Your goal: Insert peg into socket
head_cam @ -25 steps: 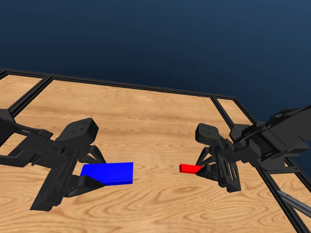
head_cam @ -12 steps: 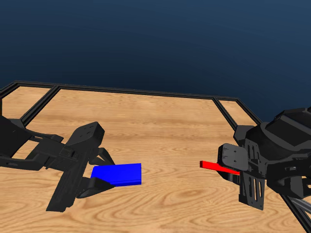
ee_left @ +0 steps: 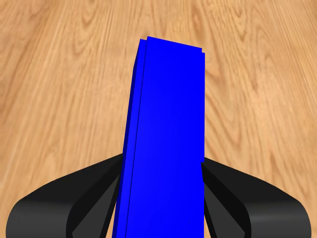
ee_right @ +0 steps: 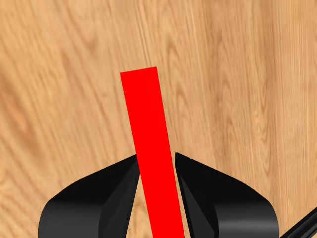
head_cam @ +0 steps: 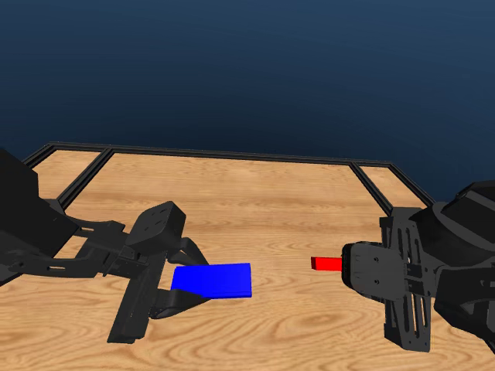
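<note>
Head view: peg faces socket, apart.

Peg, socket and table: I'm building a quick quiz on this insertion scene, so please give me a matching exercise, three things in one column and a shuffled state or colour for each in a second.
Column A
1. peg
2. socket
3. table

Column B
a. blue block held between the left gripper's jaws
b. wood-grained surface with a black frame
c. thin red bar held between the right gripper's jaws, free end toward the blue block

Pairs: 1-c, 2-a, 3-b
</note>
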